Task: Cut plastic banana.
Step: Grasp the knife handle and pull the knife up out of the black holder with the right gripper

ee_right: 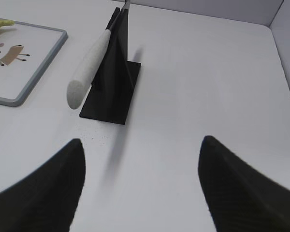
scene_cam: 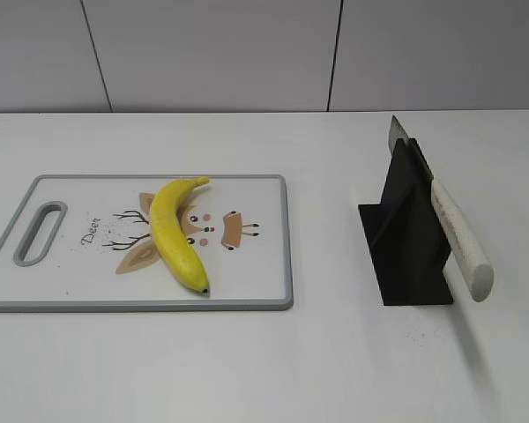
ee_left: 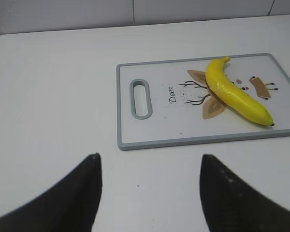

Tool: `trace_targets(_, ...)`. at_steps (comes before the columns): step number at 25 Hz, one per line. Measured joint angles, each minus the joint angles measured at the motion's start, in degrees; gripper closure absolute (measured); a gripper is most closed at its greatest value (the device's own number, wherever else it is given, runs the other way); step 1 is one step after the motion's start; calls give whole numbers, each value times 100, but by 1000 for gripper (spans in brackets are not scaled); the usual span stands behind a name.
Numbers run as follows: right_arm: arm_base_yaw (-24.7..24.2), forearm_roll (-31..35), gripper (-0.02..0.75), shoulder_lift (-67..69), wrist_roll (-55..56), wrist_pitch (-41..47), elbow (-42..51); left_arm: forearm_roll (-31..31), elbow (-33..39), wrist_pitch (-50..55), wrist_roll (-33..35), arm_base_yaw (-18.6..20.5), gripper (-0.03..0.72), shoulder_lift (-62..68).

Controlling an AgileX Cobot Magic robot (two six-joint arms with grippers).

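A yellow plastic banana (scene_cam: 178,232) lies on a white cutting board (scene_cam: 70,273) with a grey rim and a deer print; both also show in the left wrist view, banana (ee_left: 234,92), board (ee_left: 154,125). A knife with a white handle (scene_cam: 461,240) rests slanted in a black stand (scene_cam: 406,238), handle toward the front; in the right wrist view the handle (ee_right: 89,65) sticks out of the stand (ee_right: 113,87). My left gripper (ee_left: 149,159) is open and empty over bare table in front of the board. My right gripper (ee_right: 141,145) is open and empty in front of the stand. Neither gripper shows in the exterior view.
The white table (scene_cam: 335,370) runs back to a grey panelled wall (scene_cam: 247,53). The board has a handle slot (scene_cam: 40,232) at its left end. The right wrist view shows a wall (ee_right: 287,43) close on the right.
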Motion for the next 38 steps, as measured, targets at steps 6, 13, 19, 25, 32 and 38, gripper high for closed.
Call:
trace_targets(6, 0, 0, 165, 337, 362, 32, -140, 0, 0, 0, 0, 0, 95, 0)
trace_targets(13, 0, 6, 165, 2205, 691, 756, -1071, 0, 0, 0, 0, 0, 99, 0)
trace_targets(19, 0, -14, 165, 3739, 1061, 1351, -2077, 0, 0, 0, 0, 0, 99, 0)
trace_targets(25, -8, 184, 165, 4924, 1101, 1381, -2657, 0, 0, 0, 0, 0, 99, 0)
trace_targets(32, 260, 525, 217, 6218, 1054, 1377, -3209, 0, 0, 0, 0, 0, 99, 0)
trace_targets(38, 1171, 243, 251, 7147, 1178, 1377, -3717, 0, 0, 0, 0, 0, 99, 0)
